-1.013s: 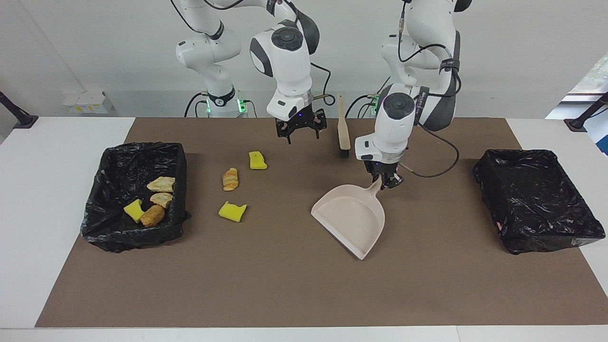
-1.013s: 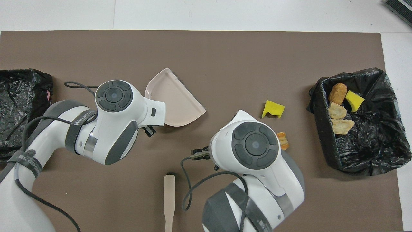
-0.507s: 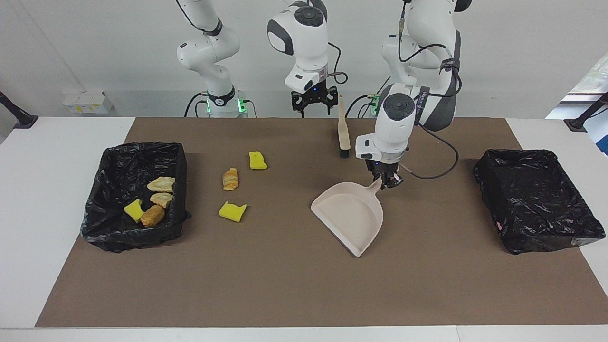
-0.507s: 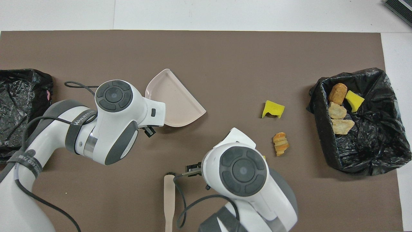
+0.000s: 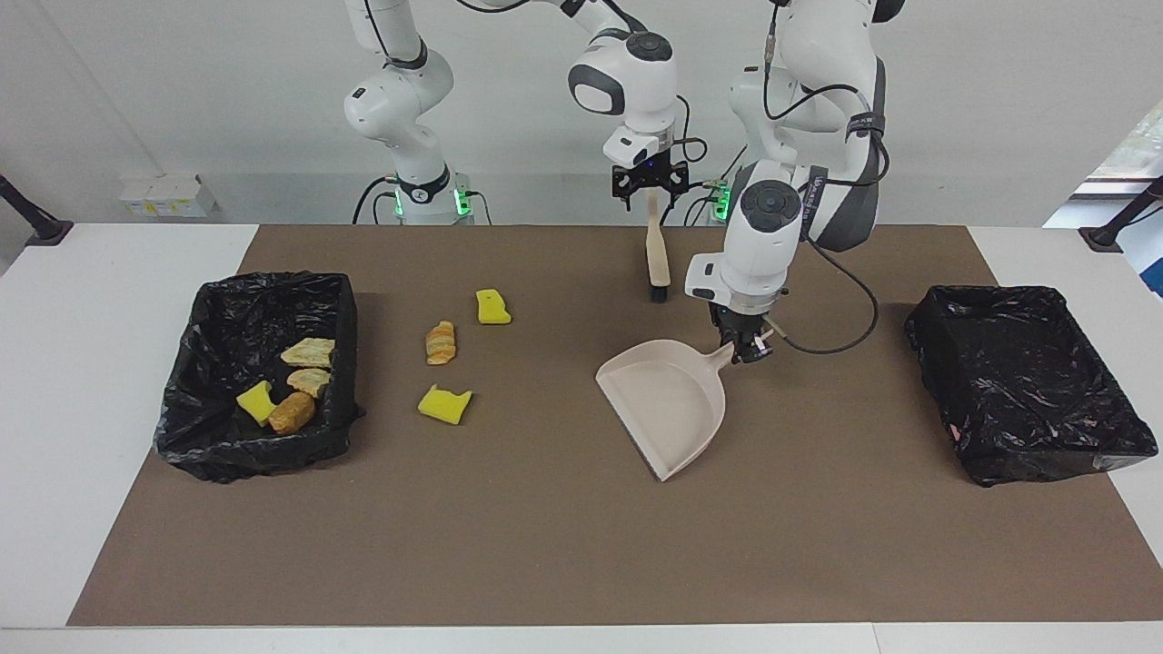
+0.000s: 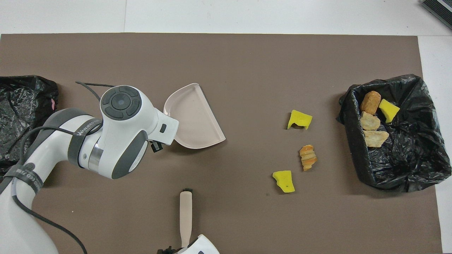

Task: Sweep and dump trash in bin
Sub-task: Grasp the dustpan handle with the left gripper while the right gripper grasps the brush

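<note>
Three pieces of trash lie loose on the brown mat: a yellow sponge chunk [image 5: 493, 307] [image 6: 284, 181], a croissant-like lump [image 5: 441, 342] [image 6: 308, 157] and another yellow chunk [image 5: 444, 404] [image 6: 299, 119]. Several more scraps [image 5: 293, 381] sit inside the black-lined bin [image 5: 273, 282] [image 6: 413, 151] at the right arm's end. My left gripper [image 5: 750, 350] is shut on the handle of the beige dustpan [image 5: 668, 404] [image 6: 194, 118] at mid-table. My right gripper [image 5: 649, 189] hangs open over the handle end of the brush [image 5: 656, 259] [image 6: 185, 215], which lies flat on the mat.
A second black-lined bin [image 5: 1027, 381] [image 6: 21, 106] stands at the left arm's end with nothing showing in it. The mat [image 5: 545, 545] is bare between the dustpan and the edge farthest from the robots.
My right gripper has come down from above the loose scraps and swung toward the robots, ending over the brush handle. The left gripper has turned the dustpan slightly.
</note>
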Robot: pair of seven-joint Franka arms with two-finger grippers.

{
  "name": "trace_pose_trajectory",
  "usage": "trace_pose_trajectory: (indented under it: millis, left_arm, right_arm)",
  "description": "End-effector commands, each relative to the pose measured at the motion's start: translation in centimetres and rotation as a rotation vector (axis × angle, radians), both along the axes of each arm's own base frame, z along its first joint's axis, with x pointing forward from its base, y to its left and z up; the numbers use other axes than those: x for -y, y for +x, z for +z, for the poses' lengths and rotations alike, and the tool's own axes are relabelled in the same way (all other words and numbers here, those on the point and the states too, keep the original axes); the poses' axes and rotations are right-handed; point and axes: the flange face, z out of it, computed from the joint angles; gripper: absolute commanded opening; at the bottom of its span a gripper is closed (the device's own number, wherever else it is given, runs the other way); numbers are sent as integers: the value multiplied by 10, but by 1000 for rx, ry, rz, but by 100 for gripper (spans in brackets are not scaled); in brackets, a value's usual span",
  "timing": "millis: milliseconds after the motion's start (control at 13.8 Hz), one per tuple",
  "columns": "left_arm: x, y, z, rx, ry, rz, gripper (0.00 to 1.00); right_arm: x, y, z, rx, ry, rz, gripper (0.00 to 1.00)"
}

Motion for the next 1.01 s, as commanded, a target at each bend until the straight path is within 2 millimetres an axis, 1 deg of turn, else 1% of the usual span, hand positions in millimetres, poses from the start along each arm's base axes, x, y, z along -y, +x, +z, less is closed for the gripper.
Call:
trace_pose_trajectory:
  millis: [0,72,217,362,434,507,579,651,724,796,868,941]
  left_arm:
    - [-13,4,6,0,8,-111,0]
    - [-13,3,5,-3,8,-122,0]
    - [-15,4,5,-4,9,-119,0]
    - [-15,4,5,-4,9,-119,0]
    - [-15,3,4,-6,9,-119,0]
    - [-20,5,4,-6,9,-110,0]
    - [-22,6,4,-6,9,-107,0]
    - [-22,6,4,-6,9,-107,0]
    - [-22,6,4,-6,9,-108,0]
    - [-23,6,4,-6,9,-108,0]
    - [-23,6,4,-7,10,-108,0]
    - [-23,6,4,-6,9,-107,0]
  right_arm:
    - [-13,-17,-20,7,-10,-6,85]
    - [-14,-21,-22,11,-21,-4,81]
    - [-11,-23,-29,15,-49,-4,73]
    - [-11,-22,-29,12,-59,-5,63]
    - [-12,-21,-28,12,-60,-4,61]
    - [-13,-20,-29,11,-69,-2,55]
    - [-13,-19,-29,21,-75,6,36]
    - [-12,-18,-28,21,-79,6,9]
    - [-13,-16,-27,24,-83,7,0]
    - [-12,-11,-25,28,-88,6,0]
    - [-10,-1,-20,26,-95,-5,0]
    - [-10,7,-11,20,-110,-13,0]
